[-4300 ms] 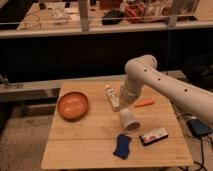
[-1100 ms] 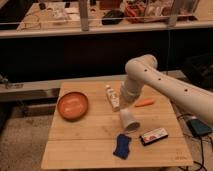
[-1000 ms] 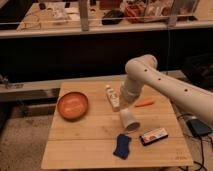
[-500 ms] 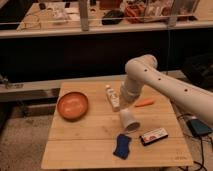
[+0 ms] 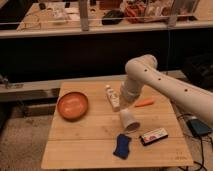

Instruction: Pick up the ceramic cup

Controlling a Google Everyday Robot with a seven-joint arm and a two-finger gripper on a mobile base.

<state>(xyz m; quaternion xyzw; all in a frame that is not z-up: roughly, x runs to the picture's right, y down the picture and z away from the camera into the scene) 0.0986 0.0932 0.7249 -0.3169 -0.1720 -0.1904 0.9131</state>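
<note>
The white arm (image 5: pixel 165 85) reaches in from the right, bends at a rounded elbow and drops its forearm straight down over the table. The gripper (image 5: pixel 123 106) sits at the forearm's lower end, pointing downward, near the table's middle.

I see: table (image 5: pixel 80 150) | bowl (image 5: pixel 72 105) at left | bottle (image 5: pixel 112 96) lying mid-back, my gripper (image 5: pixel 124 107) just right of it | orange stick (image 5: pixel 145 103) right-back | blue thing (image 5: pixel 122 146) at front | flat packet (image 5: pixel 153 136) beside it, apart
</note>
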